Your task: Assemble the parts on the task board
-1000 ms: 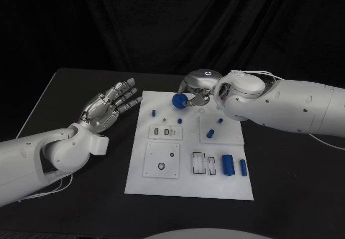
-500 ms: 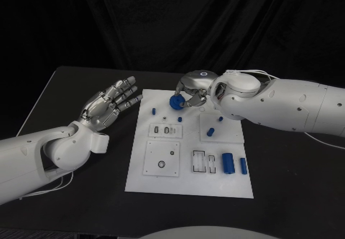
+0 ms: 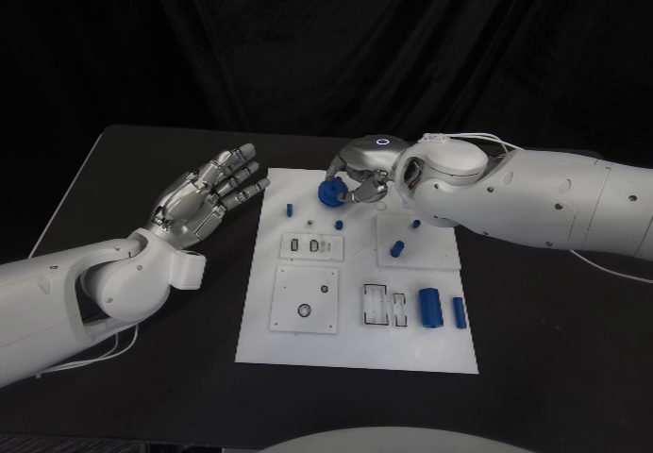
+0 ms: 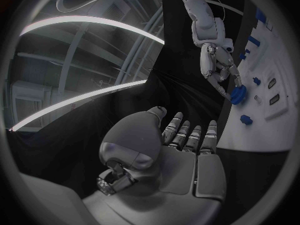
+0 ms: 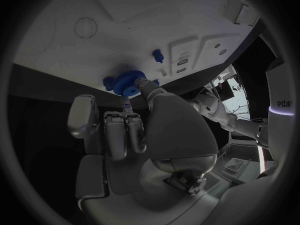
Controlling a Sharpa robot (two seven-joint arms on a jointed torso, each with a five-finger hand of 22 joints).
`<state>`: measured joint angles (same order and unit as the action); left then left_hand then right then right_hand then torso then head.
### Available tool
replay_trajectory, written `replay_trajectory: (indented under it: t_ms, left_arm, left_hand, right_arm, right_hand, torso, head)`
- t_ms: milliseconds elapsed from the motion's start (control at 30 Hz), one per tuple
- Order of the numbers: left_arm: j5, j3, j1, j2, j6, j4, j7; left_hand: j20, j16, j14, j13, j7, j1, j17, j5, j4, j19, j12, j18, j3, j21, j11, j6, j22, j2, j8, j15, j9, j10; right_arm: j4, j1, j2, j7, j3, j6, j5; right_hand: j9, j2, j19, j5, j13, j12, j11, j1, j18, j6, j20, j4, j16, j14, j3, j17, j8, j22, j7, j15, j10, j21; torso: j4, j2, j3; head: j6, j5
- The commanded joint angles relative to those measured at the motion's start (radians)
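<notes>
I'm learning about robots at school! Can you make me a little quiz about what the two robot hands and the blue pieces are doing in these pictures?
1. True or false: the left hand holds a blue piece.
2. What does the right hand hold? A) a blue gear B) a white cable C) nothing
3. Fill in: the two long blue cylinders lie on the white task ____.

Key:
1. False. It is open, off the board's left side.
2. A, the blue gear, at the board's far edge.
3. board
</notes>
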<state>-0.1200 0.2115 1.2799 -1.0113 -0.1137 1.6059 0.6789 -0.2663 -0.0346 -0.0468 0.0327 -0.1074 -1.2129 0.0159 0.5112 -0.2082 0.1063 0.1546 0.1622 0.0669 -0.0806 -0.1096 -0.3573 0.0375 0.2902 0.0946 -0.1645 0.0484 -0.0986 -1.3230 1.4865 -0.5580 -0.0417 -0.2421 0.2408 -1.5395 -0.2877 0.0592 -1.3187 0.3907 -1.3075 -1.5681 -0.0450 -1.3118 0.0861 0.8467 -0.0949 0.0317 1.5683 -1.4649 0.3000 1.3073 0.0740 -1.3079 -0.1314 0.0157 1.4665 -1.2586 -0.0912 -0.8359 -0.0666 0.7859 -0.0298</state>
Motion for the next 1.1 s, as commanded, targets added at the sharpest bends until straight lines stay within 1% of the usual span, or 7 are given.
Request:
replay_trajectory:
  t_ms: [33, 200, 233, 367, 567, 700, 1100]
  left_arm:
    - [0.003, -0.001, 0.0, 0.002, -0.015, 0.001, 0.017]
    - [0.003, -0.001, 0.0, 0.002, -0.016, 0.0, 0.015]
    - [0.003, -0.001, 0.0, 0.003, -0.016, -0.001, 0.015]
    - [0.003, -0.001, 0.0, 0.004, -0.017, -0.002, 0.015]
    - [0.003, -0.001, 0.0, 0.005, -0.019, -0.004, 0.014]
    - [0.003, -0.001, 0.0, 0.005, -0.02, -0.005, 0.013]
    - [0.003, -0.001, 0.0, 0.006, -0.022, -0.007, 0.011]
  left_hand:
    - [-0.009, -0.004, -0.002, 0.001, -0.007, 0.007, 0.002, 0.007, 0.003, 0.001, 0.005, 0.013, 0.006, 0.004, -0.008, 0.0, 0.001, 0.001, -0.003, -0.007, 0.001, -0.001]
    - [-0.009, -0.004, -0.002, 0.001, -0.007, 0.007, 0.002, 0.007, 0.003, 0.002, 0.006, 0.013, 0.008, 0.003, -0.008, 0.0, 0.001, 0.001, -0.002, -0.008, 0.001, -0.001]
    - [-0.009, -0.004, -0.002, 0.001, -0.007, 0.007, 0.002, 0.007, 0.003, 0.002, 0.006, 0.013, 0.008, 0.003, -0.008, 0.0, 0.001, 0.001, -0.002, -0.008, 0.001, -0.001]
    - [-0.009, -0.004, -0.002, 0.001, -0.007, 0.007, 0.002, 0.007, 0.003, 0.002, 0.006, 0.013, 0.008, 0.003, -0.008, 0.0, 0.001, 0.001, -0.002, -0.008, 0.001, -0.001]
    - [-0.009, -0.004, -0.002, 0.001, -0.007, 0.007, 0.002, 0.007, 0.004, 0.002, 0.005, 0.013, 0.009, 0.003, -0.008, 0.001, 0.001, 0.0, -0.003, -0.008, 0.001, 0.0]
    - [-0.009, -0.004, -0.002, 0.001, -0.007, 0.007, 0.002, 0.007, 0.004, 0.002, 0.005, 0.013, 0.009, 0.003, -0.008, 0.001, 0.001, 0.0, -0.003, -0.008, 0.001, 0.0]
    - [-0.009, -0.004, -0.002, 0.001, -0.007, 0.007, 0.002, 0.007, 0.004, 0.002, 0.005, 0.013, 0.009, 0.003, -0.008, 0.001, 0.001, 0.0, -0.003, -0.008, 0.001, 0.0]
  right_arm:
    - [0.006, -0.005, 0.004, -0.015, 0.001, -0.019, -0.001]
    - [0.011, -0.008, 0.006, -0.026, 0.001, -0.031, -0.001]
    - [0.011, -0.009, 0.006, -0.027, 0.001, -0.032, -0.001]
    - [0.013, -0.01, 0.007, -0.028, 0.001, -0.035, -0.001]
    - [0.01, -0.01, 0.006, -0.027, 0.001, -0.038, -0.001]
    - [0.006, -0.01, 0.002, -0.028, 0.001, -0.043, -0.001]
    - [-0.013, -0.015, -0.02, -0.025, 0.001, -0.043, -0.001]
  right_hand:
    - [0.022, 0.014, 0.01, -0.003, -0.263, -0.003, 0.005, -0.008, 0.005, -0.039, 0.001, -0.001, 0.003, -0.106, 0.01, 0.263, -0.013, -0.047, 0.001, 0.002, 0.104, 0.013]
    - [0.05, 0.016, 0.022, 0.004, -0.263, -0.003, 0.007, -0.015, 0.009, -0.082, 0.002, -0.008, 0.003, -0.106, 0.02, 0.263, -0.013, -0.04, 0.003, 0.004, 0.104, 0.031]
    - [0.068, 0.016, 0.026, 0.005, -0.263, -0.003, 0.007, -0.017, 0.01, -0.129, 0.002, -0.009, 0.003, -0.106, 0.022, 0.263, -0.016, -0.038, 0.003, 0.004, 0.104, 0.036]
    - [0.09, 0.016, 0.034, 0.006, -0.259, 0.0, 0.007, -0.018, 0.012, -0.176, 0.003, -0.011, 0.002, -0.105, 0.026, 0.262, -0.019, -0.034, 0.006, 0.004, 0.099, 0.047]
    - [0.086, 0.015, 0.035, 0.003, -0.259, 0.001, 0.008, -0.016, 0.012, -0.151, 0.003, -0.009, 0.001, -0.105, 0.026, 0.261, -0.015, -0.034, 0.006, 0.004, 0.097, 0.049]
    - [0.078, 0.014, 0.036, -0.001, -0.259, 0.001, 0.006, -0.011, 0.012, -0.08, 0.003, -0.007, 0.001, -0.104, 0.028, 0.26, 0.0, -0.035, 0.002, 0.003, 0.097, 0.053]
    - [0.081, 0.016, 0.031, -0.012, -0.263, -0.002, 0.004, -0.006, 0.011, -0.045, 0.001, -0.005, 0.002, -0.105, 0.027, 0.262, 0.01, -0.04, 0.001, 0.002, 0.104, 0.051]
  torso:
    - [0.0009, 0.001, 0.0006]
    - [0.0004, 0.001, 0.0006]
    - [-0.0001, 0.001, 0.0006]
    - [-0.0027, 0.0, 0.0008]
    - [-0.0017, 0.0, -0.0002]
    - [-0.0008, 0.001, 0.0]
    - [-0.0012, 0.001, 0.0012]
  head:
    - [0.002, 0.0]
    - [0.003, 0.0]
    - [0.004, 0.0]
    - [0.005, -0.003]
    - [0.005, -0.001]
    - [0.006, 0.0]
    - [0.006, 0.002]
